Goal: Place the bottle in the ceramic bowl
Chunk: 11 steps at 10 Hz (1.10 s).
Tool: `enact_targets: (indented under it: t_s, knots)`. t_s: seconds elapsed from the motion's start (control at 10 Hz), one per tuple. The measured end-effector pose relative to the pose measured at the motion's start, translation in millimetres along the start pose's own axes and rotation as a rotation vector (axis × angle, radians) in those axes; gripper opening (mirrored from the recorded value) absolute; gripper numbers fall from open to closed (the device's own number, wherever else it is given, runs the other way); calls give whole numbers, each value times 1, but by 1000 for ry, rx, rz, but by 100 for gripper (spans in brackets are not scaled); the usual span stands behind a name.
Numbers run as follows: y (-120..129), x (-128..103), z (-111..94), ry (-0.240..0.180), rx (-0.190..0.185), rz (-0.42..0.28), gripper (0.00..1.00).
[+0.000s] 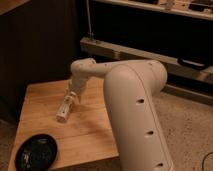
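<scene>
The gripper [69, 99] is held low over the middle of the wooden table [92, 131], part open just above the far end of the bottle [64, 111], which lies on the table. The ceramic bowl [36, 152] is seen apart, at the table's near left corner.

Dim warm light from above puts a sheen on the arm [135, 100] and an amber glow on the table [92, 135]; the room behind is near black. The gripper [70, 98], over the table's middle, looks pale, and the bowl [30, 150], well apart from it, shows faint glints.
</scene>
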Motion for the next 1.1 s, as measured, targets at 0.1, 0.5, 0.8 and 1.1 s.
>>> enact_targets:
  t_s: [0.1, 0.5, 0.8, 1.1]
  knots:
    - [5, 3, 3, 8, 1, -14, 65]
    - [16, 13, 18, 30, 20, -69, 65]
    - [9, 18, 34, 49, 49, -85, 65]
    - [5, 22, 46, 69, 61, -94, 65]
